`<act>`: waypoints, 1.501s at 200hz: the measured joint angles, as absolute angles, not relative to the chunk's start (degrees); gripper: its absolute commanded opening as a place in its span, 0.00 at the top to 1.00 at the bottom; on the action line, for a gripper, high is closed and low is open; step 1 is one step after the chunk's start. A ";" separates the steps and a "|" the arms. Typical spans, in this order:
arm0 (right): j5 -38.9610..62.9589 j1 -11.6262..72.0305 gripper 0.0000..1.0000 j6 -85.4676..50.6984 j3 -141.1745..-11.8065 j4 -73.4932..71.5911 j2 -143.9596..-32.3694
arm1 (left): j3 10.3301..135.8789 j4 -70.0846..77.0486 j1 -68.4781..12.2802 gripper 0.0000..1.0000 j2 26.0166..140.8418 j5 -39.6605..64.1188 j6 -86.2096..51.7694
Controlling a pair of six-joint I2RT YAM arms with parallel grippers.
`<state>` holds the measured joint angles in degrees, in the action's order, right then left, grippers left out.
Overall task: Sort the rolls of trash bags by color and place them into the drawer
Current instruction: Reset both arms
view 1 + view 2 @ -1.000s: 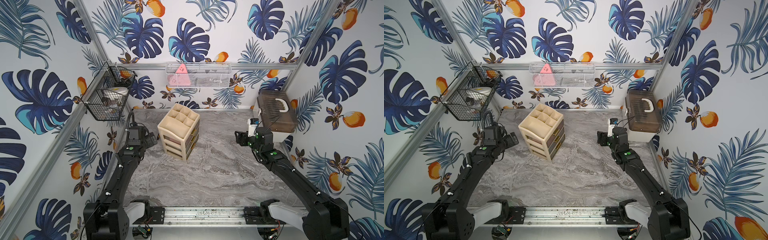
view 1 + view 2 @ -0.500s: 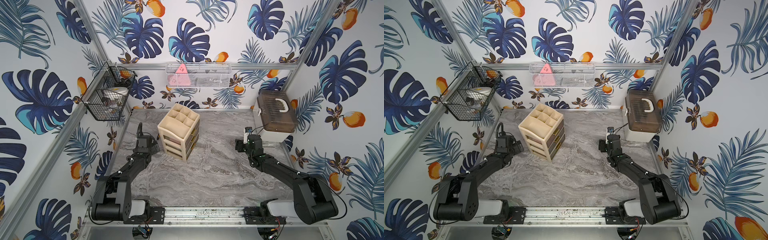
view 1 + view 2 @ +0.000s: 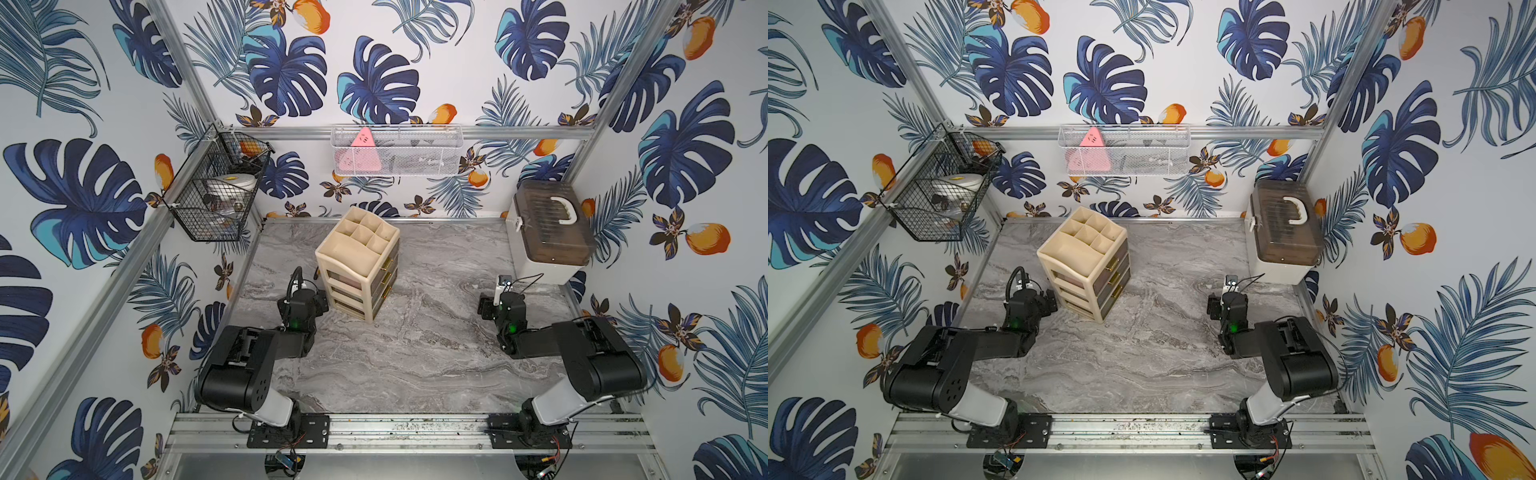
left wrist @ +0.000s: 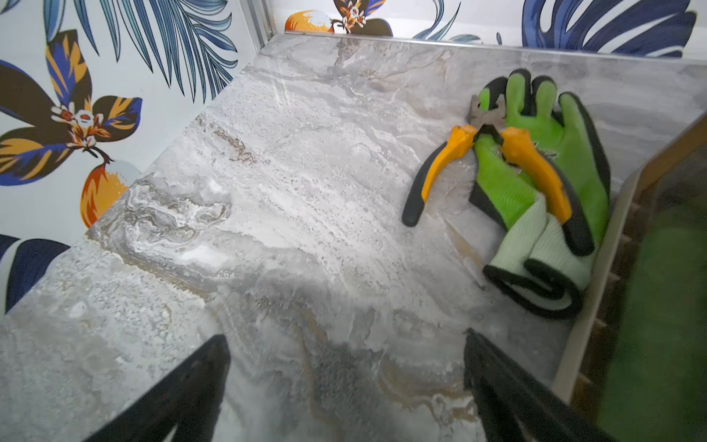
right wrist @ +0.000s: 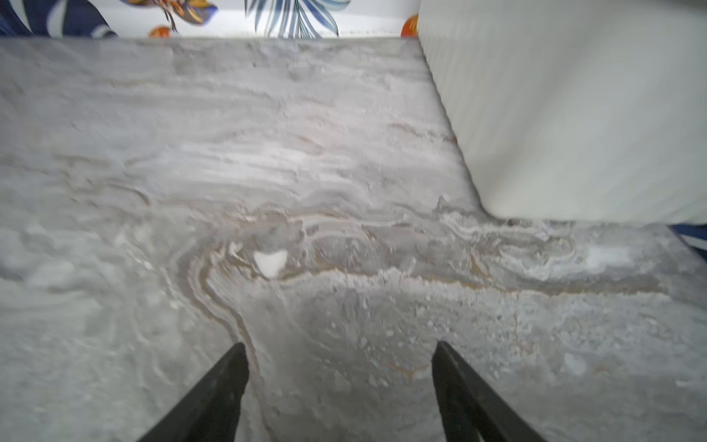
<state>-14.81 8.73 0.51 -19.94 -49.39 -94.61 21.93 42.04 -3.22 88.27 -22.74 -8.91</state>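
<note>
Trash-bag rolls (image 4: 658, 313) are seen only as a green blur inside the drawer unit (image 3: 357, 270) at table (image 3: 436, 357) 10 o'clock (details unclear); left hand (image 4: 345, 336) and right hand (image 5: 339, 345) are spread wide, empty.

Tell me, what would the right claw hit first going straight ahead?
Likely nothing nearby: the right gripper points over bare tabletop toward the far wall, with the white box off to one side.
</note>
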 measured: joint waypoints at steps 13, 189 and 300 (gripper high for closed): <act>-13.89 8.54 0.00 0.73 -21.12 -49.21 -94.67 | 21.96 45.25 -3.99 0.01 89.67 -23.55 -7.57; -7.88 6.02 0.00 0.86 -24.23 -51.70 -95.31 | 20.36 57.39 -4.89 0.01 94.78 -19.29 -4.19; -7.84 6.33 0.00 1.08 -24.53 -51.64 -95.39 | 20.34 57.43 -4.89 0.01 94.80 -19.29 -4.16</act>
